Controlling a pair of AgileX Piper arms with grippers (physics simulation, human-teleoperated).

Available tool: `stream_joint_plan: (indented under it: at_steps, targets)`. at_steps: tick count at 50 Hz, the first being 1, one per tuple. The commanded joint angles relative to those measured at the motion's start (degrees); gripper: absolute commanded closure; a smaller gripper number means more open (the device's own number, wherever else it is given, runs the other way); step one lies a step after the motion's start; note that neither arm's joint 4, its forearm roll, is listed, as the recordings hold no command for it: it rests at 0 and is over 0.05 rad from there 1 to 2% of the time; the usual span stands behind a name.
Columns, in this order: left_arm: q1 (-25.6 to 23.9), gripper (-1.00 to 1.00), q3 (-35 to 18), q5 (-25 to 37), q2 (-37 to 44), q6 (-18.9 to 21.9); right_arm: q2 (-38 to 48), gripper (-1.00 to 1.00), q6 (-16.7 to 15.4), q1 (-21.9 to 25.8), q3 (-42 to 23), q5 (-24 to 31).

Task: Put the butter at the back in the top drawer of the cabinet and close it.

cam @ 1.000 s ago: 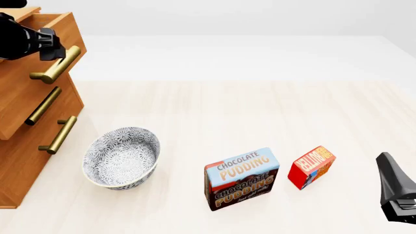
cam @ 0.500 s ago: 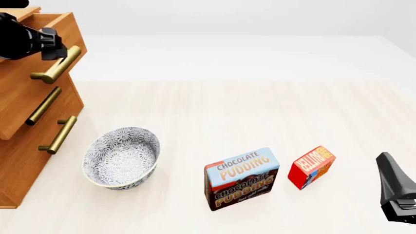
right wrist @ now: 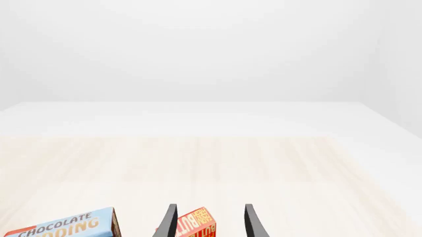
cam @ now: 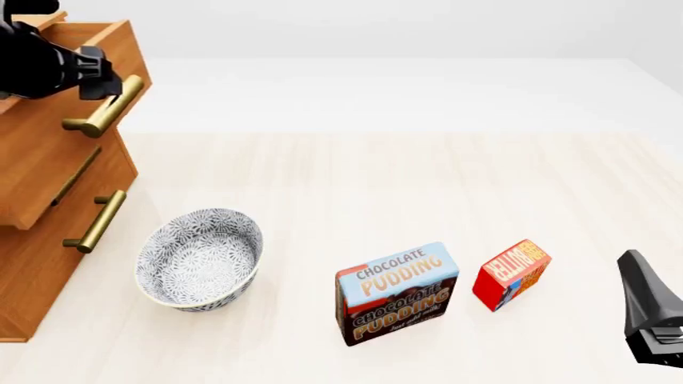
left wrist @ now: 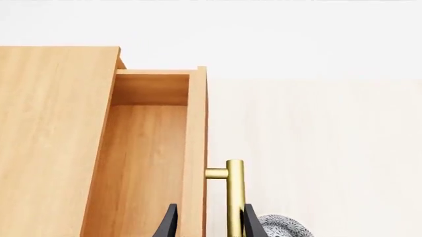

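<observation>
Plainly, the butter stood on the counter near its front right, just beside the pudding box. Its long axis ran slantwise, away and rightward. It lay just left of the right claw, which hung with fingers spread, the box showing between them in the wrist view. That arm was by far the nearer. Well apart, the left claw straddled the brass handle of the top drawer, which stood partly open on the cabinet; whether it pinched the bar, I could not tell.

Fixed front overview, two close wrist views
</observation>
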Motion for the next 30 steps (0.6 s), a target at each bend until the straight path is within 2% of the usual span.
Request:
stream_joint_plan:
  at_steps: [1,15,30]
  targets:
    - [-1.15,-1.0,4.19,-0.08,0.12,0.47,0.0,-1.0,0.0,0.0,0.0,0.0]
    - [-2.45,-1.0,7.1,-1.65,-1.24,0.21,0.0,-1.0,0.0,0.0,0.0,0.0]
    - [-4.26,-1.0,5.36,-1.76,0.19,-0.11,0.0,-1.0,0.0,0.0,0.0,0.0]
